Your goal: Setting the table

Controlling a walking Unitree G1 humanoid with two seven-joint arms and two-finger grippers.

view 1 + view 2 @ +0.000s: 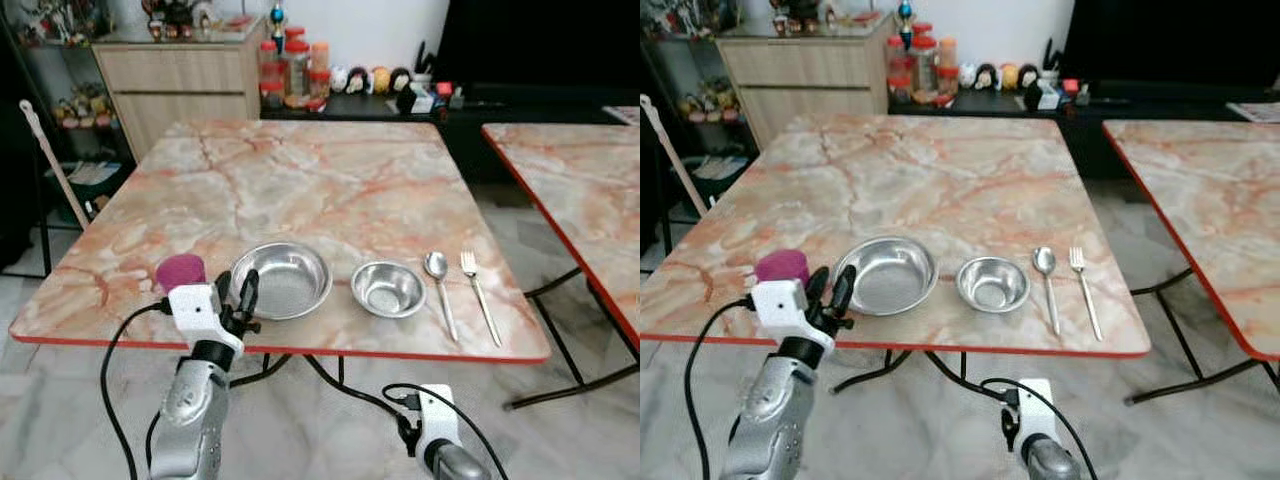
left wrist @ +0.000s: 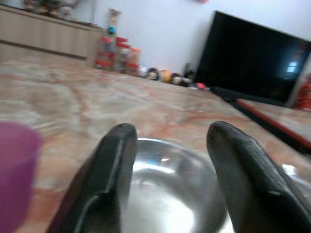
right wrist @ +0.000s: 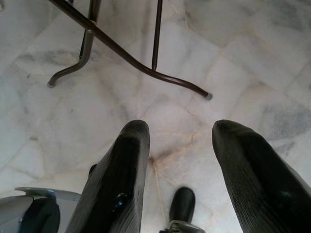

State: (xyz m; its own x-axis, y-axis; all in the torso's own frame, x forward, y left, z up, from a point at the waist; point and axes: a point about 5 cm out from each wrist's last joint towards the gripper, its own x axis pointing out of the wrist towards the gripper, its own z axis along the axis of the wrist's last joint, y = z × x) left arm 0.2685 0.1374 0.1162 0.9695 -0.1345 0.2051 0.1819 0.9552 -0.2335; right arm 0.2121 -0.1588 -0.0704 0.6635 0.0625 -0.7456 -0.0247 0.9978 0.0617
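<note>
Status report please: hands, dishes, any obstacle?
Left hand open at big bowl near rim. Right hand open, idle below table. Small bowl, spoon, fork laid. Cup beside left hand.

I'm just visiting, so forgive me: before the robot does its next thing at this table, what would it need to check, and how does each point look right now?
1. Left gripper open, nothing between its fingers: ok.
2. Left gripper lined up with the large steel bowl, at its near rim: ok.
3. Purple cup beside that gripper's wrist may get bumped: not ok, it stands very close.
4. Small steel bowl, spoon and fork laid in a row to the right, apart from each other: ok.
5. Right gripper open, hanging below the table over the floor, out of the way: ok.
6. Whether the left fingers touch the large bowl: cannot tell.
</note>
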